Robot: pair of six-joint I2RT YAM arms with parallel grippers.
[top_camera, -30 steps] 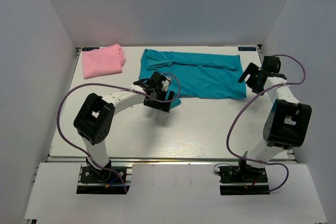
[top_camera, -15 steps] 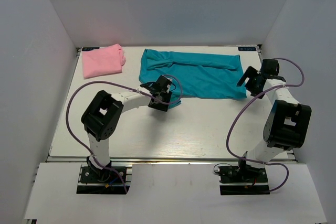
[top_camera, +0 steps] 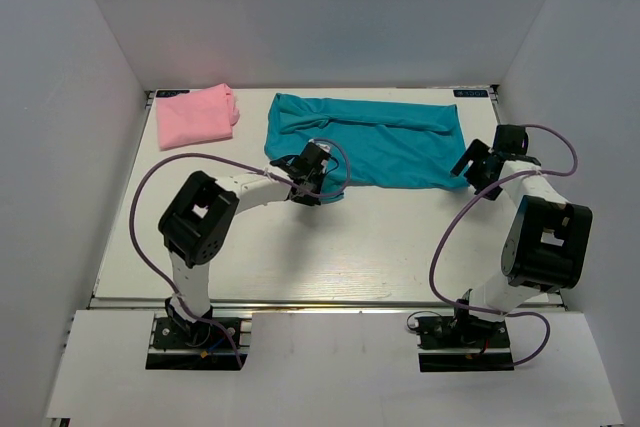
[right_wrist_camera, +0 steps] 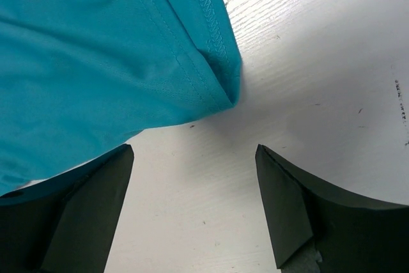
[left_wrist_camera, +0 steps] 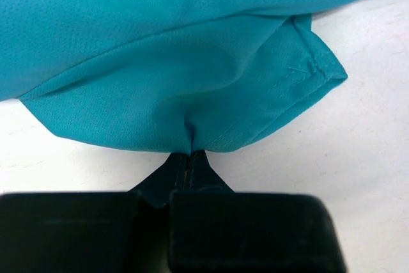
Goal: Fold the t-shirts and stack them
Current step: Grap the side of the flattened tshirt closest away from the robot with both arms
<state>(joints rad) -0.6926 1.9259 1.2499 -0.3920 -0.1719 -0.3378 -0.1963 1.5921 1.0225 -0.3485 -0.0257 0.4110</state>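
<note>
status: teal shirt lies flat as a long band on the far half of the counter; long axis runs left-right; sleeves look tucked in, so it reads as partly folded; pink shirt sits folded at the far-left corner, well apart from the teal one; probably the stack spot

left claw: pressed together, pinching the teal hem at the near-left corner; wrist view shows the cloth puckered into a crease right at the tips; the corner flap fans out ahead of it, away from the arm

right claw: spread, holding nothing; near-right corner of the teal shirt lies just ahead of the gap, offset toward one finger; cloth edge overlaps that finger's top in the wrist view; can't tell if it touches; other finger is over bare counter

key relation: both claws sit on the shirt's near long edge, one at each end; the shirt lies beyond them toward the far wall; left arm already owns its corner; right arm is the nearer one for the other end and hasn't gripped yet

my read: the next move needs the right claw forward and slightly toward the cloth side, then closing on the stitched hem; only then can both lift together; risk is a one-sided pull from the left dragging the band askew, or the right nipping only the top layer
</note>
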